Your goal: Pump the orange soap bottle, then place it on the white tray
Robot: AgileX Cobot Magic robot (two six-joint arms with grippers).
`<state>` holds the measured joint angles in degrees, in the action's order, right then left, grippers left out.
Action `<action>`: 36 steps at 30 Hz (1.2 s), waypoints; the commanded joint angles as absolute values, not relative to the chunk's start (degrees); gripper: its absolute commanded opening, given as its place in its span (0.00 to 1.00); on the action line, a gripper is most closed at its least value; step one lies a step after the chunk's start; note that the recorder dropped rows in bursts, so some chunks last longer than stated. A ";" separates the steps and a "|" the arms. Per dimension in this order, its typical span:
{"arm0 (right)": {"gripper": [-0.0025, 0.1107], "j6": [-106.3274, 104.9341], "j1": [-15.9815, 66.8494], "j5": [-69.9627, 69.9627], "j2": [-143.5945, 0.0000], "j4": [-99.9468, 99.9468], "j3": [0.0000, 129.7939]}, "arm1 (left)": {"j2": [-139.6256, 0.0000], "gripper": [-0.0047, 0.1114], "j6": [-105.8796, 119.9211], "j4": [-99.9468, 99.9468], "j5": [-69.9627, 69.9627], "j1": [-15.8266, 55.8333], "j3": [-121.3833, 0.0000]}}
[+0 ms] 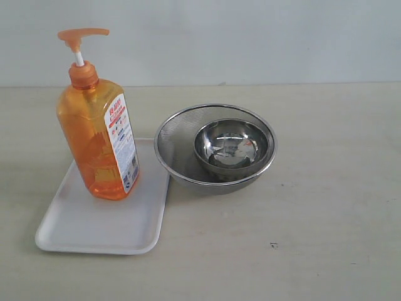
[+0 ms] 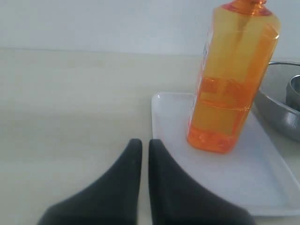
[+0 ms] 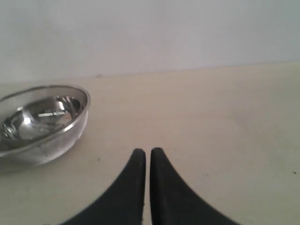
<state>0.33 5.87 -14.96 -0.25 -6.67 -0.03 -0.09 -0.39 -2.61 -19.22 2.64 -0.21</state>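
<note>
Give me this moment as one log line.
bottle: upright on tray | left claw: shut, empty, clear of bottle | right claw: shut, empty | bowl: in strainer, beside tray

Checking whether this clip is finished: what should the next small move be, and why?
Probably just hold position. The orange soap bottle stands upright on the white tray, and the left gripper and right gripper are shut, clear of it. Whether it was pumped cannot be told.
</note>
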 commanded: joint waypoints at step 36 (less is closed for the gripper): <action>0.02 2.61 3.44 -20.38 0.00 -2.22 0.00 | 0.00 0.08 0.00 -2.54 -19.07 2.42 0.00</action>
